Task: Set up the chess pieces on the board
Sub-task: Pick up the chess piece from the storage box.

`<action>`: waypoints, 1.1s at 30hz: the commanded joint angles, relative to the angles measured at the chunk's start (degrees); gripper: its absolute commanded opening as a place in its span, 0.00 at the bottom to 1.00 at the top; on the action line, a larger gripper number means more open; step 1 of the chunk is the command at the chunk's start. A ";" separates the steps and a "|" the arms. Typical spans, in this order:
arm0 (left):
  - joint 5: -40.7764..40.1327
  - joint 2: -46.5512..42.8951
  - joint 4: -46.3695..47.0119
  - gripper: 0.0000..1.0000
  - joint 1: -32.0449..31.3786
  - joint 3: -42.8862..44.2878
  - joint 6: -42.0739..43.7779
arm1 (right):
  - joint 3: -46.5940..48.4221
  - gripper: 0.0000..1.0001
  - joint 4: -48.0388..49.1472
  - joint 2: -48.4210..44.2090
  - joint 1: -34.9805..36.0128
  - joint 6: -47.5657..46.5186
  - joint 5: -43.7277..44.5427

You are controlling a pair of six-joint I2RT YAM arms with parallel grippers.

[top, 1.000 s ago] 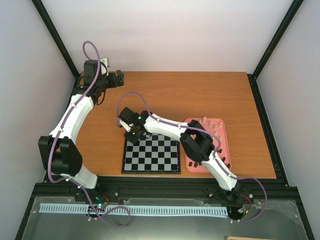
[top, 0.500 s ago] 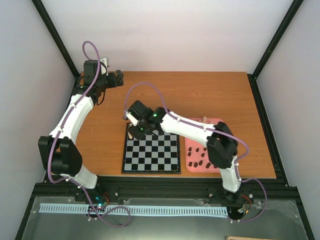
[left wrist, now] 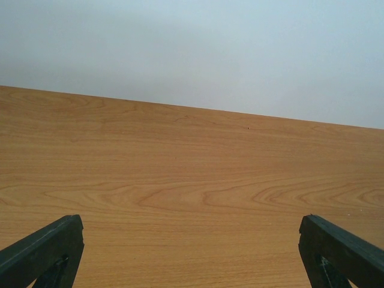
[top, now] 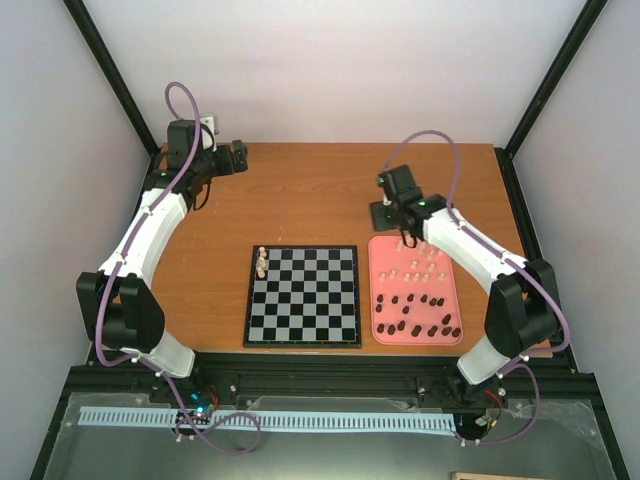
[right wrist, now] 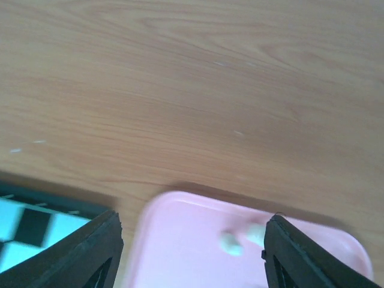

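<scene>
Hovering over pink rectangular tray (top: 376, 272): right gripper (right wrist: 192, 222), spread, empty | left gripper (left wrist: 192, 252): spread wide above wooden table (left wrist: 192, 150) | cream chess pieces (top: 262, 262) on far-left squares of checkered board (top: 310, 300)

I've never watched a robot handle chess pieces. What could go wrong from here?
The pale pieces sit close together in the pink tray, so the open right gripper might knock neighbours. On the board, the placed pieces stand bunched in one corner; placing another could topple them.
</scene>
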 commanded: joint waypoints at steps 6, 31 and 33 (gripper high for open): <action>2.00 0.68 1.34 1.00 -0.11 1.78 -0.88 | -9.31 0.61 1.91 -2.74 -10.65 3.35 3.97; 3.52 1.85 1.66 1.00 -0.11 2.15 -1.58 | -14.09 0.49 0.22 -4.10 -14.60 3.48 1.53; 3.60 1.75 1.73 1.00 -0.11 2.15 -1.58 | -14.48 0.49 0.40 -3.70 -15.77 3.31 0.88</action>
